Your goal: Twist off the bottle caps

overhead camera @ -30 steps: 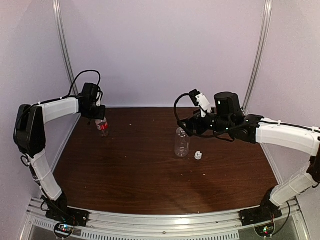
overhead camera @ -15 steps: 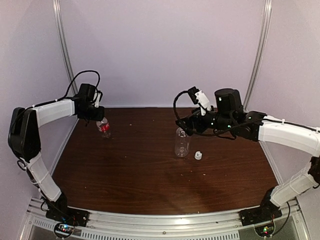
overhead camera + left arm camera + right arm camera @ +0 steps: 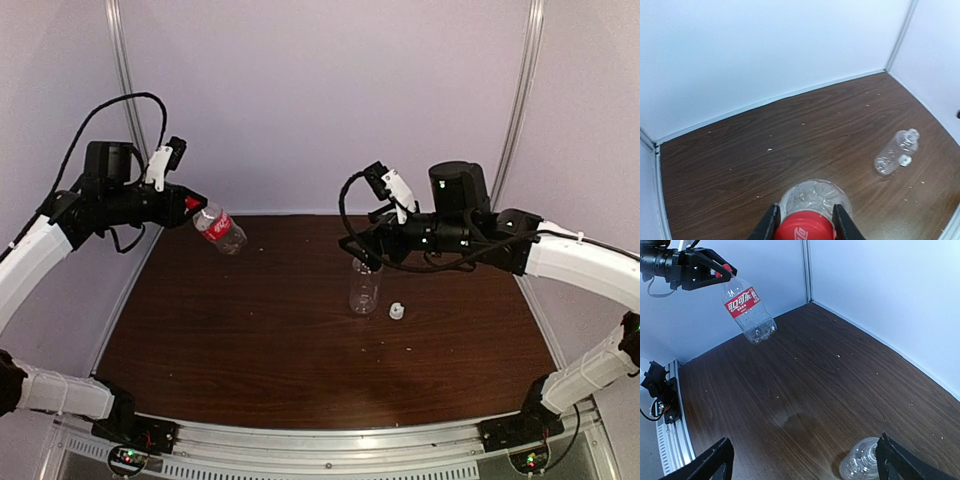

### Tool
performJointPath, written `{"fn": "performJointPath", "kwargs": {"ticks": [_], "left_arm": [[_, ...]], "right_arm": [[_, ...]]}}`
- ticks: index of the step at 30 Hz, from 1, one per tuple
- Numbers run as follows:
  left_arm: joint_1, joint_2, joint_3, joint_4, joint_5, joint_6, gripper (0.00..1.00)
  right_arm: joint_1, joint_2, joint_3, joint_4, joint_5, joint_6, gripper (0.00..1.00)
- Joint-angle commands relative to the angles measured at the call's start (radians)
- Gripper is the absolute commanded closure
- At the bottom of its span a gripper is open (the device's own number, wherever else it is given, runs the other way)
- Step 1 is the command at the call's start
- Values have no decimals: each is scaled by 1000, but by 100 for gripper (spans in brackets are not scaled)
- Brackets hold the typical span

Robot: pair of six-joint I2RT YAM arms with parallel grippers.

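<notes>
**Red cap [image 3: 805,227] gripped, small bottle [image 3: 222,230] now airborne**

Left fingers [image 3: 183,202] are clamped shut on the red cap and have hoisted the small bottle off the desk [image 3: 280,340]. A second ago it stood at the back-left corner. It now hangs tilted from its cap. Right fingers [image 3: 358,250] gape wide and empty just over the tall bottle [image 3: 364,287], which stands open with the white cap [image 3: 397,311] beside it. Looks like one cap is done. The red one is still on and probably needs a counter-hold on the bottle body.
</notes>
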Motion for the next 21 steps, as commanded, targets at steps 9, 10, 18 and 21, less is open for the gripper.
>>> {"fn": "performJointPath", "kwargs": {"ticks": [9,10,18,21], "left_arm": [[-66,-152,18,-81,493,62,86],[-74,-151,22,-81,511,62,86],[-168,-123,58,-60,621,70,86],[-205,-114,54,-13,646,38,87]], "right_arm": [[84,-33,126,-86,-247,-22,1],[91,-34,130,-86,-264,-20,1],[156,-16,172,-94,-368,-1,0],[173,8,175,-77,-384,14,0]]}}
